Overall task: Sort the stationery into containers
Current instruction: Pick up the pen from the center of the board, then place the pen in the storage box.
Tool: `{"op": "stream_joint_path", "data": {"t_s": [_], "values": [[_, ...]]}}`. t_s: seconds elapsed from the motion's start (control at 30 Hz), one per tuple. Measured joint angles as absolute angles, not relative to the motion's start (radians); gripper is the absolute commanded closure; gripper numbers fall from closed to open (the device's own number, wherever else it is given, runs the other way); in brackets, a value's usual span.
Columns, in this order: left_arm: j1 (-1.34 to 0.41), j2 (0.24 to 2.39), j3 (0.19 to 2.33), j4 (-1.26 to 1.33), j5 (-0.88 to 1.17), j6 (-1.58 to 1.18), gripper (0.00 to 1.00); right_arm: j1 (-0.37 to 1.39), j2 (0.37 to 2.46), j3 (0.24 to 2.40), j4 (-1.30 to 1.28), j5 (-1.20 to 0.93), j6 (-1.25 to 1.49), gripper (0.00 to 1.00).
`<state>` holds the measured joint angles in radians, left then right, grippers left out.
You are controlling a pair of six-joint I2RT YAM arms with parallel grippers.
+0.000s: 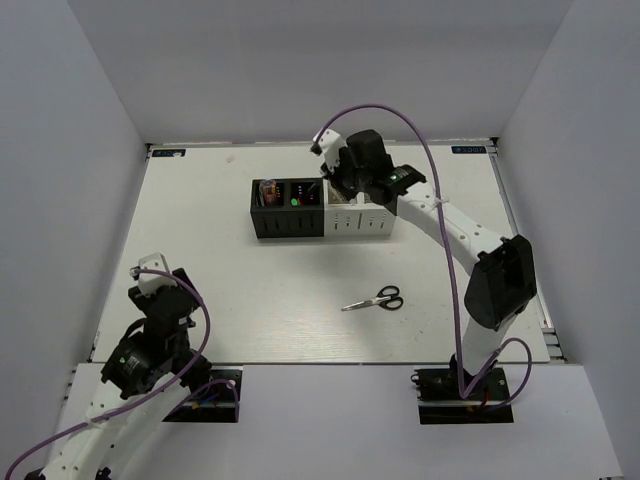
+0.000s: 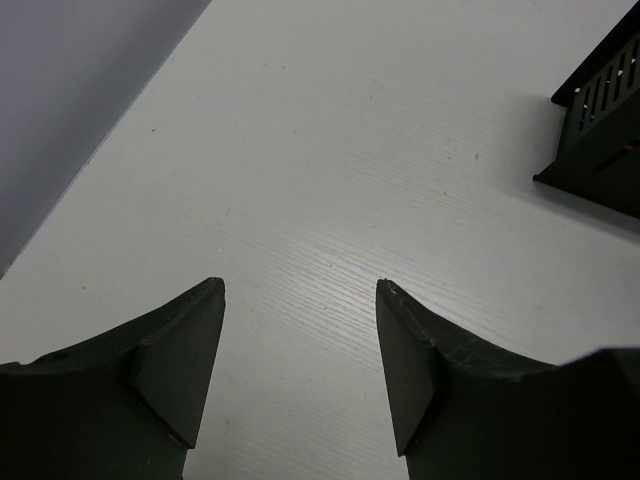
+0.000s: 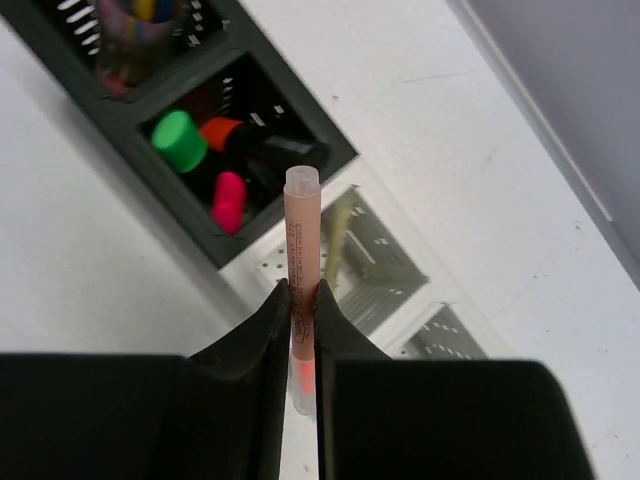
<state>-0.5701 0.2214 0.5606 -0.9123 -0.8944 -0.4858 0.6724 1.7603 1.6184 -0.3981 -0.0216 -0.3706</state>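
Right gripper (image 3: 302,292) clenched on pink tube (image 3: 302,215), tube over box row (image 1: 290,228) near black/white join. Tube looks light, stiff, smooth: may slip, grip mid-barrel. Scissors (image 1: 375,299) lie in front of box row. Left gripper (image 2: 300,290) released, empty.

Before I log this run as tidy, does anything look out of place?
Only the scissors lie loose on the table, well apart from the row of boxes. Nothing looks spilled or damaged.
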Motion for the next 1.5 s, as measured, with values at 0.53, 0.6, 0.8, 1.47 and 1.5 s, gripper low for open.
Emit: {"op": "stream_joint_path", "data": {"t_s": [0.53, 0.6, 0.8, 1.47, 1.5], "values": [[-0.570, 0.248, 0.561, -0.912, -0.878, -0.476, 0.28, 0.507, 1.841, 1.571, -0.111, -0.296, -0.266, 1.00], [-0.570, 0.249, 0.561, -0.910, -0.876, -0.475, 0.28, 0.493, 1.848, 1.548, -0.100, -0.328, -0.246, 1.00], [-0.570, 0.259, 0.561, -0.903, -0.862, -0.466, 0.28, 0.463, 1.872, 1.536, -0.078, -0.382, -0.215, 0.90], [-0.569, 0.490, 0.545, -0.727, -0.368, -0.297, 0.22, 0.452, 1.885, 1.535, -0.078, -0.444, -0.192, 0.52], [-0.569, 0.495, 0.545, -0.725, -0.353, -0.294, 0.22, 0.452, 1.885, 1.535, -0.080, -0.445, -0.192, 0.56]]}}
